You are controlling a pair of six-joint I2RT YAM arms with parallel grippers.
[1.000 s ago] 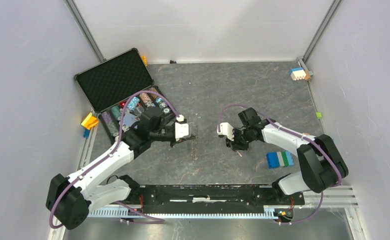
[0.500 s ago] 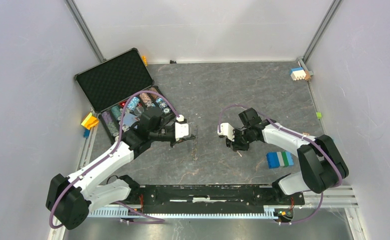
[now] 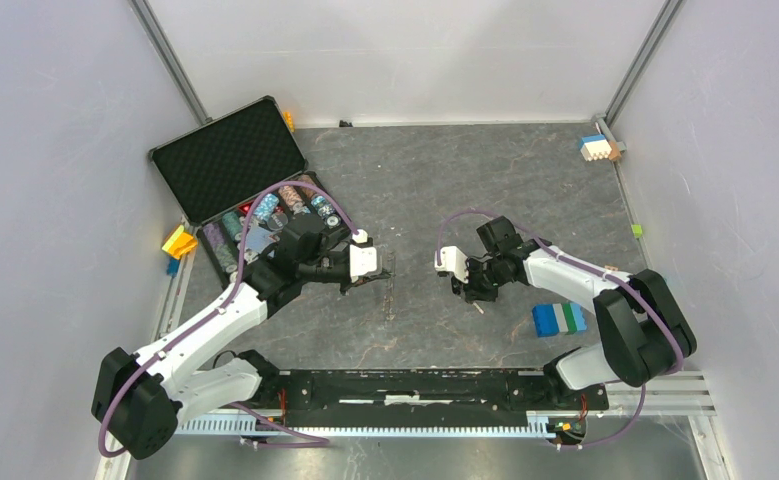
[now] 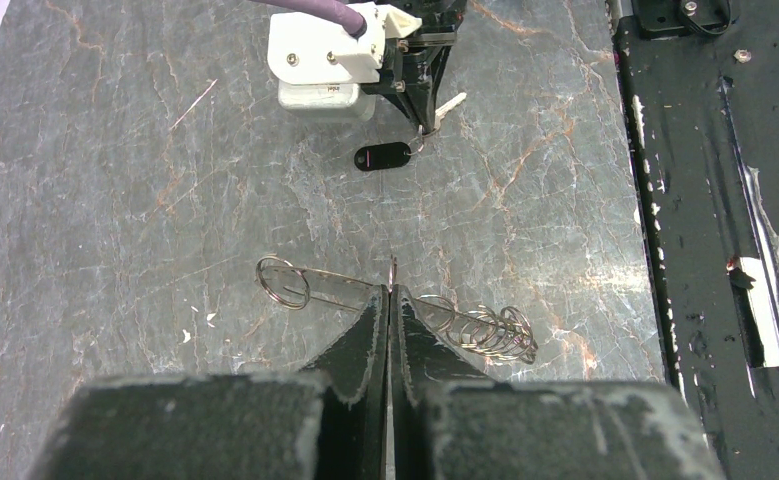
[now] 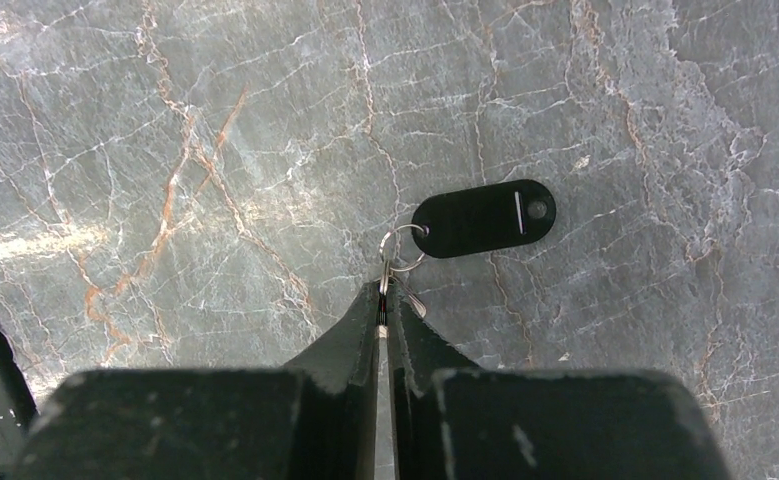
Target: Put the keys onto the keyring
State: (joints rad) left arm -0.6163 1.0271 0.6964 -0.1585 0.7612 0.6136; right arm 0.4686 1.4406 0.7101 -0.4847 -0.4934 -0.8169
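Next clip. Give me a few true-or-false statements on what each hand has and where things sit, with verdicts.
1. The left hand is shut on the wire keyring. True.
2. The black tag lies inside the case. False: it is by the right hand, well away from the case.
3. The right hand pinches the small ring joined to the black tag. True.
4. The case's lid is closed. False: it stands open.
5. The blue block sits inside the case. False: it is on the table, on the right hand's side.
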